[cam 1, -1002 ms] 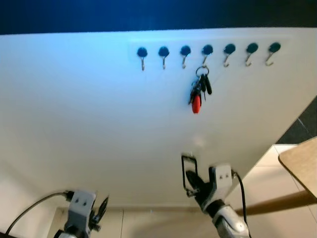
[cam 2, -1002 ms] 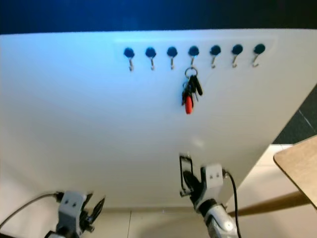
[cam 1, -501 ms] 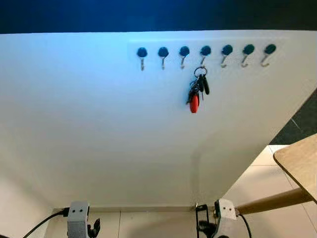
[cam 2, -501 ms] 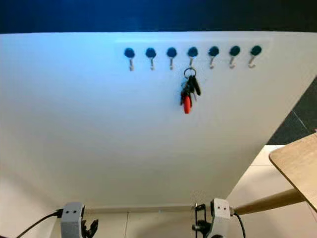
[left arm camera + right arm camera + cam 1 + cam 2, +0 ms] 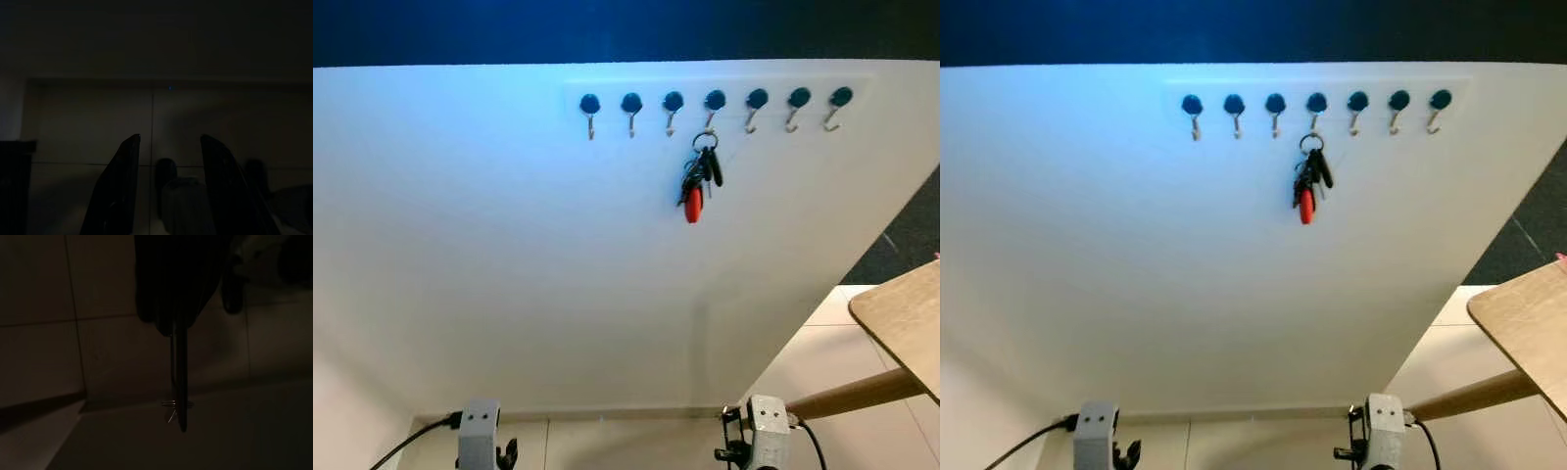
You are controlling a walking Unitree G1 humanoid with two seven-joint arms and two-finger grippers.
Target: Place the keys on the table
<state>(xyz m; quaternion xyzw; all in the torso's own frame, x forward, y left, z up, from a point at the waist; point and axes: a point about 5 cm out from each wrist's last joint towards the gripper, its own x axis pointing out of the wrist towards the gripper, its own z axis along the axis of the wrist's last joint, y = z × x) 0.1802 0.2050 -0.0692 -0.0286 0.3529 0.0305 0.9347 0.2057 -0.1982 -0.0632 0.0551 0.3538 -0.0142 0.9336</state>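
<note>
Hanging from the fourth hook (image 5: pixel 714 102), keys (image 5: pixel 697 182); left pincer (image 5: pixel 168 186) apart, right pincer (image 5: pixel 178 382) state unclear.

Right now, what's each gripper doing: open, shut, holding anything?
Left gripper: open, empty, hanging low.
Right gripper: shut, holding a thin black rectangular frame. Keys hang on the hook.

Lowered from mid-wall height to the frame's bottom edge: right gripper (image 5: pixel 736 452); likewise left gripper (image 5: pixel 505 455), dropped slightly lower.

Matt white wall (image 5: pixel 509 255), wooden table (image 5: pixel 901 318)
</note>
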